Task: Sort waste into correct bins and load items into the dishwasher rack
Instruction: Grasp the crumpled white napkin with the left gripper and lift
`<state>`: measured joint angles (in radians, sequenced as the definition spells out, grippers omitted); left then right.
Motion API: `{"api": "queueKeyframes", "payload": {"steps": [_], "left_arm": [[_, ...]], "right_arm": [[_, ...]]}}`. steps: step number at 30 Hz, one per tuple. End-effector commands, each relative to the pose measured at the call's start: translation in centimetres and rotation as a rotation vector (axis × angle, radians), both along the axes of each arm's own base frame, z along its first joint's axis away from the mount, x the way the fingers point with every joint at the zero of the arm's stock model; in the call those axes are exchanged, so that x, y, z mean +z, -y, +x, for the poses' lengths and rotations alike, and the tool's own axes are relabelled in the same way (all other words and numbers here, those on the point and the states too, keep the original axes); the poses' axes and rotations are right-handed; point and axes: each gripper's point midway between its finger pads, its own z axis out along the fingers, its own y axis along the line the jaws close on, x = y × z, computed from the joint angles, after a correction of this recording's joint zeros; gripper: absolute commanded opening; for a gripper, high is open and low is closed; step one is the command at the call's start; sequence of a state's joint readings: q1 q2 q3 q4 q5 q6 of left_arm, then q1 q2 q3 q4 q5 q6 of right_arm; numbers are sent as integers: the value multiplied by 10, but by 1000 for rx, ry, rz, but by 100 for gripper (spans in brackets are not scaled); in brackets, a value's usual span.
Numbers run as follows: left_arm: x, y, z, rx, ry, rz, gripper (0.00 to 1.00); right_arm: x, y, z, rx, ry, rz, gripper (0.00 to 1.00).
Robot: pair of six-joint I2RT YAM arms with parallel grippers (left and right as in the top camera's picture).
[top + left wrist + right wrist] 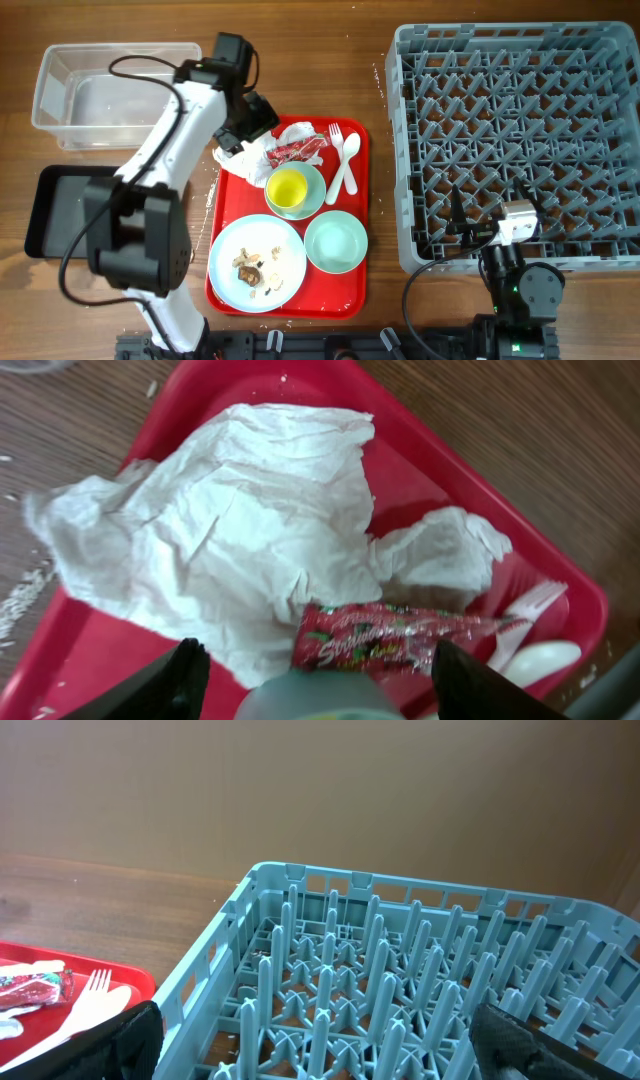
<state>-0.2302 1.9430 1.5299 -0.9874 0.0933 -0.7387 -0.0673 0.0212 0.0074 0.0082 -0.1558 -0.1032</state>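
Crumpled white napkins [262, 150] and a red-and-white wrapper [298, 151] lie at the back of the red tray [352, 290]. My left gripper [240, 143] hangs open and empty just above them; the napkins [240, 530] and wrapper [400, 637] fill the left wrist view, between the open fingers [315, 682]. The yellow cup [288, 187] sits in the pale green bowl [312, 197]. The light blue bowl [336, 243], the plate [285, 282] with rice scraps, the fork [336, 160] and the spoon [349, 162] are on the tray. My right gripper [310, 1045] is open over the grey rack [515, 140].
The clear tub [115, 95] stands at the back left. The black tray [60, 210] lies in front of it, partly under my left arm. Rice grains lie scattered on the wood beside the red tray's left edge.
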Motion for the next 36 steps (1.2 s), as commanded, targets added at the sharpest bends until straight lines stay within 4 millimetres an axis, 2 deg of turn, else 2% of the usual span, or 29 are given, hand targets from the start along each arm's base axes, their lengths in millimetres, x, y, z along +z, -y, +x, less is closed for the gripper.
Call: {"api": "queueKeyframes", "payload": {"steps": [1,3,5,11,12,13,16,21,25,27,30,36], "left_arm": [[-26,-9,9,137,-34,54,69],[-36,-9,11,142,-44,56,66],[-50,-6,12,137,-61,57,57],[-75,-4,3,128,-128,65,57],[-77,-2,2,125,-134,65,52],[-77,-1,2,121,-134,65,37],[-76,1,1,117,-134,65,4],[-53,1,-2,116,-112,55,4],[-7,0,-5,117,-42,33,4],[6,-1,-10,115,-30,30,4],[13,-3,-18,114,-43,38,5],[12,-7,-27,115,-79,61,6]], "right_arm": [[1,2,0,-10,9,-10,100],[1,2,0,-10,9,-10,100],[1,2,0,-10,9,-10,100],[1,2,0,-10,9,-10,100],[1,2,0,-10,9,-10,100],[1,2,0,-10,9,-10,100],[1,2,0,-10,9,-10,100],[1,2,0,-10,9,-10,100],[1,2,0,-10,9,-10,99],[1,2,0,-10,9,-10,100],[1,2,0,-10,9,-10,100],[1,2,0,-10,9,-10,100]]}}
